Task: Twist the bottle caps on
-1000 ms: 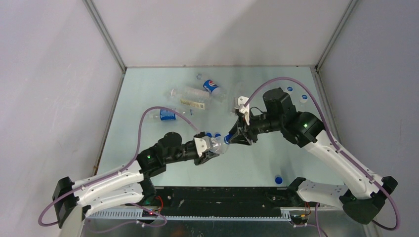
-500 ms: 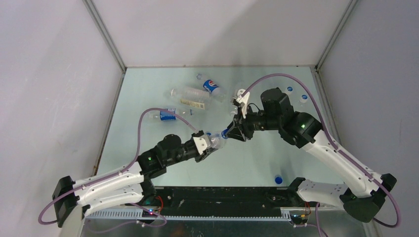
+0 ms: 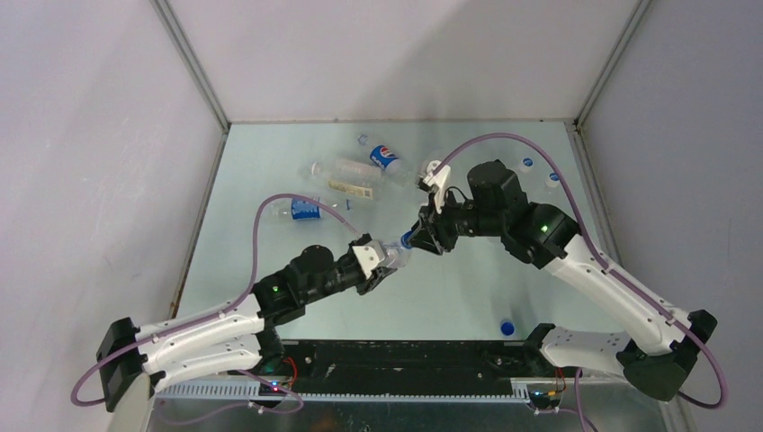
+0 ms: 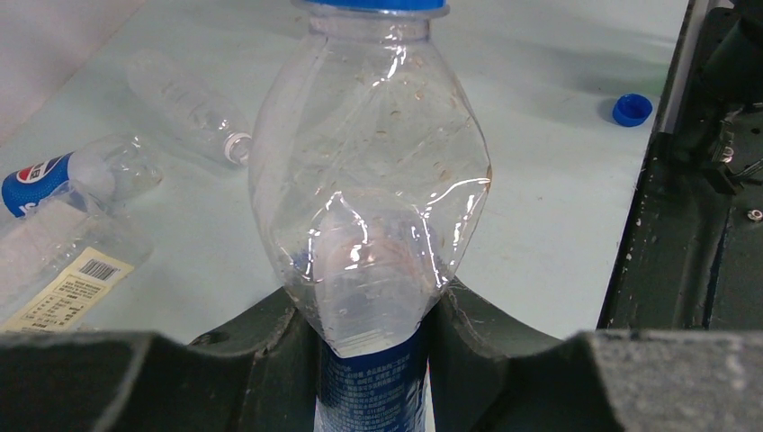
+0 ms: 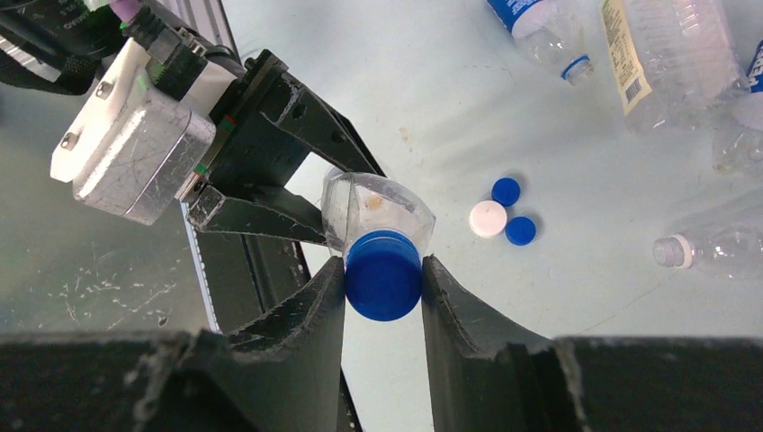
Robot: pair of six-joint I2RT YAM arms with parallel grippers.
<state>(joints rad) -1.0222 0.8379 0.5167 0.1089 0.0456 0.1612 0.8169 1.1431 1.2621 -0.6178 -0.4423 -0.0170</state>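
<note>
From above, the left gripper [image 3: 386,262] clasps a clear bottle [image 3: 397,255] over the middle of the table [image 3: 270,171], and the right gripper [image 3: 417,241] meets its mouth, where details are too small to read. The left wrist camera shows the crumpled bottle wedged between both fingers, its top cut off, and a loose blue cap [image 4: 632,109] near the table's edge. Only the right wrist camera shows the right fingers pinching a blue cap [image 5: 383,274] on the mouth, threads hidden, with a white cap [image 5: 488,219] beyond.
</note>
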